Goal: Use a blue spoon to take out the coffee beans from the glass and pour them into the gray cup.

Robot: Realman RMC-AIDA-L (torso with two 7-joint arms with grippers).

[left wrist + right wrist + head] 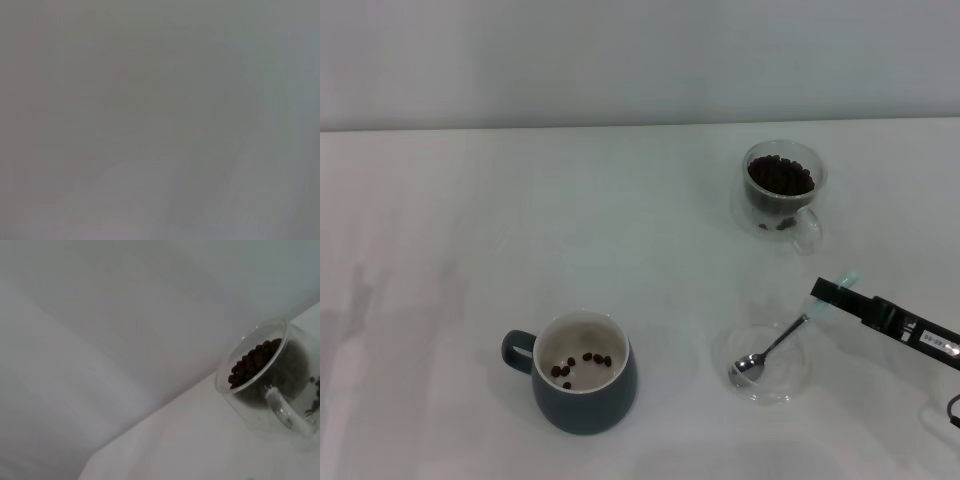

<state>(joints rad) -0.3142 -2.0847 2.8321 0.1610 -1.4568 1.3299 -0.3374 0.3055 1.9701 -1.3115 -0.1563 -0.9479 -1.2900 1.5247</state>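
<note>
The gray cup (582,395) stands at the front left with a few coffee beans (584,362) on its cream bottom. The glass (782,190) stands at the back right, holding a heap of beans (780,176); it also shows in the right wrist view (270,390). The blue spoon (775,347) lies tilted, its metal bowl resting in a clear saucer (792,385) and its pale-blue handle raised to the right. My right gripper (832,293) is shut on the handle's end, in front of the glass. My left gripper is out of view.
The white table (470,230) reaches back to a pale wall. The saucer lies between the gray cup and the table's right side. The left wrist view shows only a blank grey surface.
</note>
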